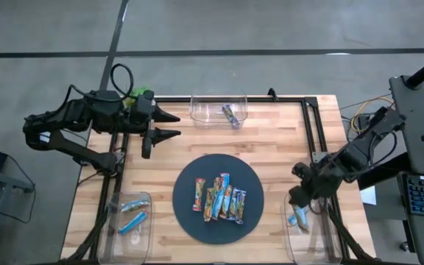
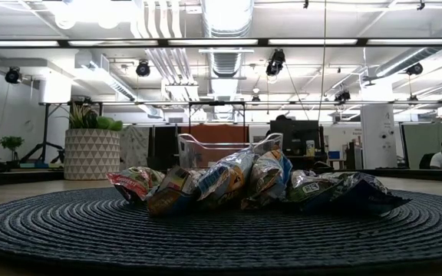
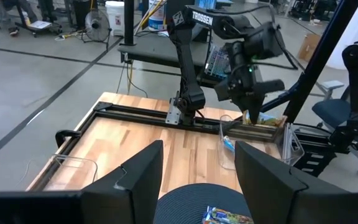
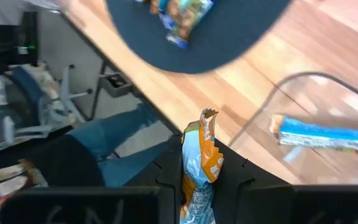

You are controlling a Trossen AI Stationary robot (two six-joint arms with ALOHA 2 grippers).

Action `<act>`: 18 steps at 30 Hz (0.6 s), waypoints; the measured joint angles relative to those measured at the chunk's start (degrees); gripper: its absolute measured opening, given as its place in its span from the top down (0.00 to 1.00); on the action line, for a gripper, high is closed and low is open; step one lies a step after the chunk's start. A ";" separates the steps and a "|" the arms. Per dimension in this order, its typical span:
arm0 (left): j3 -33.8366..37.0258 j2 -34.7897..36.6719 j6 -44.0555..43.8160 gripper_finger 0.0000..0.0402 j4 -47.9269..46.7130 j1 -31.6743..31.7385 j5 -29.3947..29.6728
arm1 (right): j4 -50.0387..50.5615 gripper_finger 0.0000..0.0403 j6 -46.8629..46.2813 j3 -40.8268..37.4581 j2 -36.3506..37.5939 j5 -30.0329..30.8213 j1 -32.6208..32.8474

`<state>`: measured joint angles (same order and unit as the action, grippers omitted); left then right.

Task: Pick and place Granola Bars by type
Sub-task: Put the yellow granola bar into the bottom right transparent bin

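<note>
Several granola bars (image 1: 219, 197) lie side by side on the round dark mat (image 1: 190, 217), and they show as a heap in the low view (image 2: 244, 184). My right gripper (image 1: 298, 197) hovers over the near right clear bin (image 1: 324, 237), shut on an orange-and-blue bar (image 4: 199, 163). A blue bar (image 4: 328, 134) lies in that bin. My left gripper (image 1: 177, 125) waits open above the table's far left, holding nothing. My right gripper pinches the orange-and-blue bar between its two fingers, wrapper edge-on. The crimped end (image 4: 207, 119) sticks out past the fingertips. The fingers point down, and the bar (image 3: 253, 117) hangs clear of the table, above the bin's rim.
A far clear bin (image 1: 219, 109) holds one bar (image 1: 231, 115). The near left bin (image 1: 129, 218) holds two blue bars. A black metal frame (image 1: 311, 125) runs along the table's far and side edges. Bare wood lies between mat and bins.
</note>
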<state>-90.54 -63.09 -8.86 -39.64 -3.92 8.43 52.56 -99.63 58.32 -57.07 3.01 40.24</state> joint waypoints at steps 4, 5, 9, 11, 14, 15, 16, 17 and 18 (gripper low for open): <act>-0.02 0.00 0.01 0.55 0.00 0.02 -0.01 | 0.03 0.89 -3.90 -1.23 -1.51 -0.01 2.23; -0.02 0.00 -0.01 0.55 0.00 0.00 -0.01 | 0.19 0.89 -4.81 -1.34 -1.99 -0.01 2.77; -0.02 0.00 -0.02 0.55 0.00 0.02 -0.01 | 1.74 0.89 -8.41 -1.41 -3.91 -0.01 4.61; -0.02 0.00 -0.02 0.55 0.00 0.02 -0.01 | 2.01 0.89 -10.01 -1.41 -4.86 -0.04 5.56; -0.02 0.00 0.00 0.55 0.00 0.02 -0.01 | 2.55 0.89 -12.58 -1.41 -6.30 -0.07 6.59; -0.02 0.00 0.00 0.55 0.00 0.02 -0.01 | 2.55 0.89 -13.13 -1.41 -6.83 -0.19 6.96; -0.02 0.00 0.00 0.55 0.00 0.02 -0.01 | 2.55 0.89 -13.70 -1.41 -7.41 -0.27 7.31; -0.02 0.00 0.00 0.55 0.00 0.02 -0.03 | 2.54 0.89 -14.26 -1.41 -7.96 -0.31 7.67; -0.02 0.00 0.02 0.55 0.00 0.02 -0.03 | 2.54 0.89 -14.74 -1.41 -8.52 -0.40 7.93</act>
<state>-90.56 -63.09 -8.85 -39.64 -3.90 8.40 55.10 -114.37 56.90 -65.58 2.61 48.16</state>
